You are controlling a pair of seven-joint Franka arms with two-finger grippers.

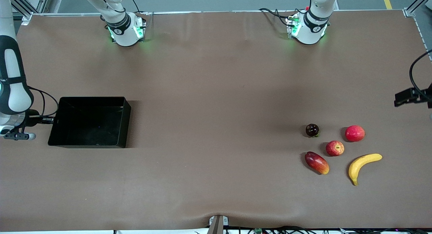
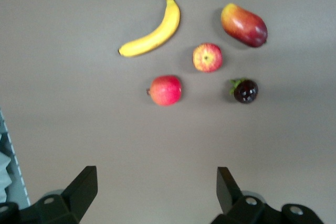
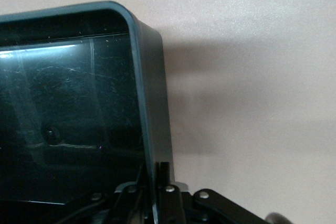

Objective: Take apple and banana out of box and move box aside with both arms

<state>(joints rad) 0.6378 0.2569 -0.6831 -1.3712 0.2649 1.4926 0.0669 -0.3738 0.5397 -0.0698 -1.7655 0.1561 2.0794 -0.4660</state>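
The black box (image 1: 125, 122) stands on the table toward the right arm's end and holds nothing. My right gripper (image 1: 50, 119) is shut on the box's end wall (image 3: 149, 87), one finger inside and one outside (image 3: 157, 178). The yellow banana (image 1: 362, 165) and the small streaked red apple (image 1: 334, 148) lie toward the left arm's end; both show in the left wrist view, banana (image 2: 152, 32) and apple (image 2: 207, 57). My left gripper (image 2: 157, 187) is open and empty, up in the air over bare table beside the fruits.
An oblong red-and-yellow mango (image 1: 317, 162) lies beside the apple, nearer the front camera. A plain red round fruit (image 1: 354, 133) and a dark maroon fruit (image 1: 312, 130) lie farther from it. The brown mat (image 1: 216, 126) covers the table.
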